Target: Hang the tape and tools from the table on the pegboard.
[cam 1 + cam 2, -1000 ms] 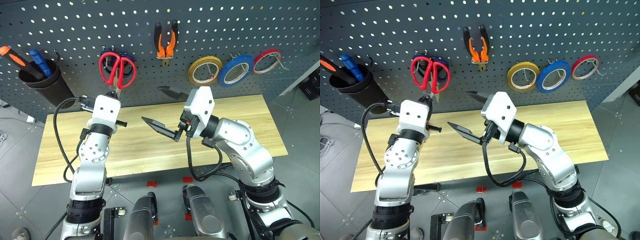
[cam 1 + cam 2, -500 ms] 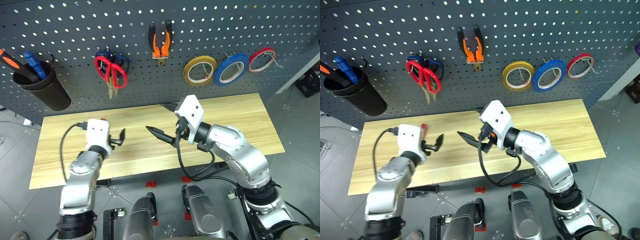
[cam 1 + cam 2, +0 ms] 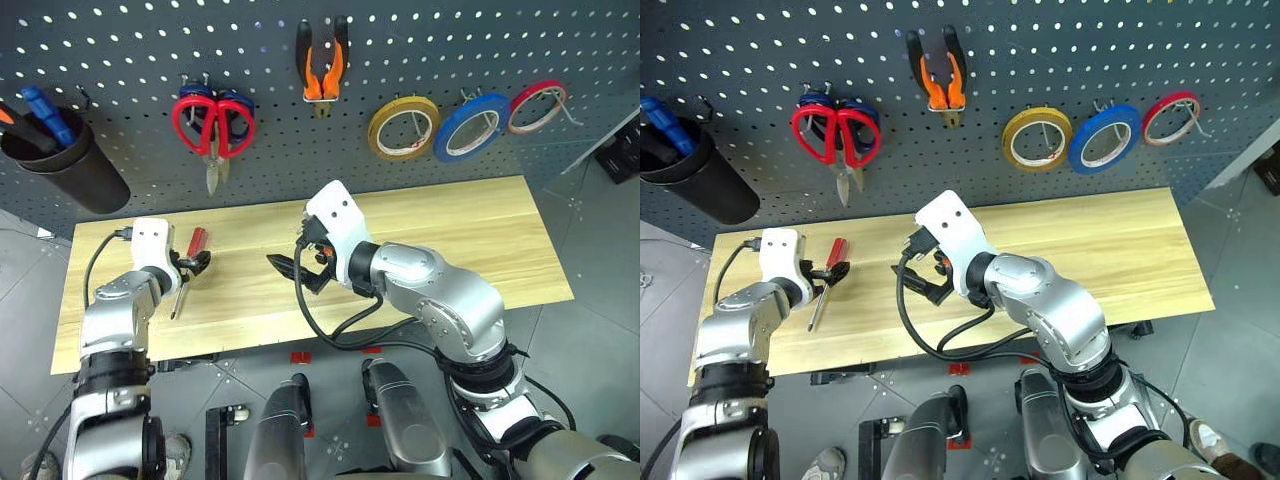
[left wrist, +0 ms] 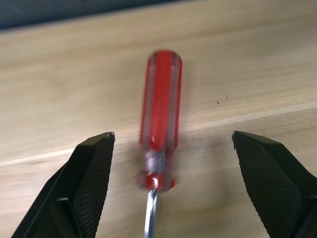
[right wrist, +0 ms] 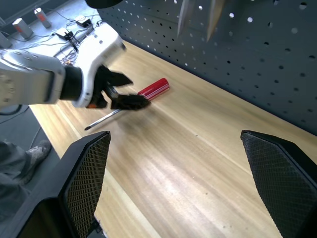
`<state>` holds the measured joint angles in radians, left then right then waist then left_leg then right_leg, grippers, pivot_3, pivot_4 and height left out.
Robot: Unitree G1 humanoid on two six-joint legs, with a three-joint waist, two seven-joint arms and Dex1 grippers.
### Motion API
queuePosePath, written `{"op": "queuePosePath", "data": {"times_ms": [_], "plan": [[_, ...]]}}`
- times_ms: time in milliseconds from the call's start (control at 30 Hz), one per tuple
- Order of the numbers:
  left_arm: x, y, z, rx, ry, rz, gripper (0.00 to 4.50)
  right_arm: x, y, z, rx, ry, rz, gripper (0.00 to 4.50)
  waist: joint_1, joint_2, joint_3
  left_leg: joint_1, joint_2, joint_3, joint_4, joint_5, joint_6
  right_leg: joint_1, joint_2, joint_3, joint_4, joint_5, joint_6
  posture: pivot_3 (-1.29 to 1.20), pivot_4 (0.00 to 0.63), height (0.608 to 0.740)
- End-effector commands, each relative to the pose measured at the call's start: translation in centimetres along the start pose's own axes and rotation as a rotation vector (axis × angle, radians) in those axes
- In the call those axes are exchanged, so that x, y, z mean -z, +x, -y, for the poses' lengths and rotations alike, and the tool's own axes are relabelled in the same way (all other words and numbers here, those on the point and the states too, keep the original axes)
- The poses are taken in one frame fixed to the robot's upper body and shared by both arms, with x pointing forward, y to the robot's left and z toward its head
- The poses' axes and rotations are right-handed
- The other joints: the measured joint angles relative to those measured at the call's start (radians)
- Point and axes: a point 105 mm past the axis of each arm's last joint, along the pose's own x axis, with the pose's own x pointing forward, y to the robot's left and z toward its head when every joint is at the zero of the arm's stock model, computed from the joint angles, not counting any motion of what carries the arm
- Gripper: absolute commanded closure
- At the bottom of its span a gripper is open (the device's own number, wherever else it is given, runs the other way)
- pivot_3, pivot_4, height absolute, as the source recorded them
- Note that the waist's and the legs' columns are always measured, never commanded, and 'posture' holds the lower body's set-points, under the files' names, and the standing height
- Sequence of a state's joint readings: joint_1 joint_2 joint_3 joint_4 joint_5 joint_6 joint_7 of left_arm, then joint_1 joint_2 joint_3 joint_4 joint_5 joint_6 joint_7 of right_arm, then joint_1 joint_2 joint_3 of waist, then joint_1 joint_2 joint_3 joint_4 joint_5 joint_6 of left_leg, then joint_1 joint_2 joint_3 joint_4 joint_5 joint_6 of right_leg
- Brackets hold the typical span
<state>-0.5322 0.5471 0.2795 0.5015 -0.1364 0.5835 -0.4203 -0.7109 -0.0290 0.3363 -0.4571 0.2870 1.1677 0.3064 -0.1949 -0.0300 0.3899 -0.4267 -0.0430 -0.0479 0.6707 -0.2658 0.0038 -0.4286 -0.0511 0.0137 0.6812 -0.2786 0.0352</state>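
- The long pale wood-grain table (image 3: pixel 480 240) stands in front of the large dark grey perforated pegboard (image 3: pixel 420 40).
- On the board, from left to right: a black cup (image 3: pixel 65 170) holding screwdrivers, red-handled scissors (image 3: pixel 212 125), orange-and-black-handled pliers (image 3: pixel 321 62), a yellow tape roll (image 3: pixel 403 128), the flat blue tape ring (image 3: pixel 471 127), a thin red roll (image 3: pixel 537 107).
- A slim red-handled screwdriver (image 3: pixel 190 262) lies on the table's left part.
- The left gripper (image 3: pixel 196 263) sits over it; the right gripper (image 3: pixel 293 268) hangs mid-table.
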Motion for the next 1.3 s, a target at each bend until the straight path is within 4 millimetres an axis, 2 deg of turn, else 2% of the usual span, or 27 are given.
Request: {"op": "queuePosePath", "data": {"times_ms": [33,200,233,333,567,600,733,867,933,1033,1200,1300], "plan": [[0.5,0.3,-1.3,-0.018,-0.055,-0.039,0.49,-1.3,-0.4,-0.9,-0.041,-0.028,0.038,0.00,-0.003,-0.001,0.004,0.000,0.000,0.001,0.000,0.000,0.000,0.000,0.000,0.000,0.000,0.000,0.000,-0.36,0.475,0.740],[2.2,1.0,-1.2,0.000,-0.101,-0.129,0.49,-1.8,-0.4,-0.6,-0.049,-0.050,0.023,0.00,-0.004,-0.001,0.005,0.000,0.000,0.001,0.001,0.000,0.000,-0.002,0.000,0.000,0.001,0.000,0.000,-0.38,0.459,0.740],[2.3,1.0,-1.4,-0.007,-0.088,-0.136,0.67,-1.8,-0.5,-0.6,-0.051,-0.057,0.022,0.00,-0.003,-0.001,0.005,0.000,0.000,0.001,0.001,0.000,0.000,-0.001,0.000,0.000,0.001,0.000,0.000,-0.38,0.459,0.740],[2.1,0.8,-1.8,-0.020,-0.077,-0.132,1.34,-1.9,-0.5,-0.4,-0.053,-0.074,0.018,0.00,-0.004,-0.001,0.005,0.000,0.000,0.001,0.004,0.000,0.000,-0.001,0.000,0.000,0.003,0.000,0.000,-0.38,0.437,0.740],[2.4,-0.9,-3.4,-0.026,-0.100,-0.130,3.51,-2.4,-1.1,-1.0,-0.133,-0.152,0.042,0.00,-0.007,-0.001,0.004,0.000,0.000,0.001,0.006,0.000,0.000,-0.002,0.000,0.000,0.006,0.000,0.000,-0.37,0.391,0.740],[2.6,-1.2,-3.7,-0.031,-0.103,-0.132,3.63,-2.4,-1.2,-1.2,-0.158,-0.172,0.049,0.00,-0.008,-0.001,0.004,0.000,0.000,0.001,0.006,0.000,0.000,-0.002,0.000,0.000,0.006,0.000,0.000,-0.37,0.388,0.740],[2.6,-1.5,-4.1,-0.036,-0.116,-0.127,3.62,-2.4,-1.4,-1.7,-0.221,-0.227,0.074,0.00,-0.007,-0.001,0.004,0.000,0.000,0.001,0.006,0.000,0.000,-0.002,0.000,0.000,0.007,0.000,0.000,-0.37,0.373,0.740],[0.9,-2.0,-3.8,0.000,-0.102,-0.070,3.62,-3.0,-2.0,-2.4,-0.299,-0.247,0.135,0.00,-0.006,-0.004,0.002,-0.001,0.000,0.001,0.007,0.000,-0.001,-0.002,0.000,0.000,0.007,0.000,0.000,-0.37,0.355,0.740],[-0.4,-2.9,-3.0,0.044,-0.075,-0.013,3.62,-3.3,-2.2,-2.3,-0.318,-0.263,0.164,0.00,-0.009,-0.008,0.000,-0.002,0.000,0.001,0.007,0.003,-0.005,-0.003,0.000,0.000,0.007,0.000,0.000,-0.36,0.335,0.740],[-2.4,-5.4,-1.1,0.129,-0.007,0.088,3.62,-3.4,-2.7,-2.0,-0.350,-0.305,0.167,0.00,-0.009,-0.012,-0.002,-0.008,0.000,0.001,0.007,0.004,-0.006,-0.011,-0.001,-0.001,0.008,0.001,-0.002,-0.36,0.313,0.740],[-5.8,-10.5,1.8,0.253,0.128,0.297,3.62,-3.4,-2.7,-0.5,-0.311,-0.316,0.135,0.00,-0.002,-0.014,-0.010,-0.009,0.000,0.001,0.007,0.004,-0.007,-0.012,-0.002,-0.003,0.007,0.003,-0.005,-0.31,0.267,0.740],[-9.3,-13.8,2.9,0.299,0.152,0.469,3.62,-3.8,-3.1,0.8,-0.268,-0.304,0.124,0.00,0.005,-0.015,-0.026,-0.009,0.001,0.001,0.007,0.006,-0.010,-0.012,-0.002,-0.005,0.007,0.003,-0.005,-0.28,0.237,0.740]]}}
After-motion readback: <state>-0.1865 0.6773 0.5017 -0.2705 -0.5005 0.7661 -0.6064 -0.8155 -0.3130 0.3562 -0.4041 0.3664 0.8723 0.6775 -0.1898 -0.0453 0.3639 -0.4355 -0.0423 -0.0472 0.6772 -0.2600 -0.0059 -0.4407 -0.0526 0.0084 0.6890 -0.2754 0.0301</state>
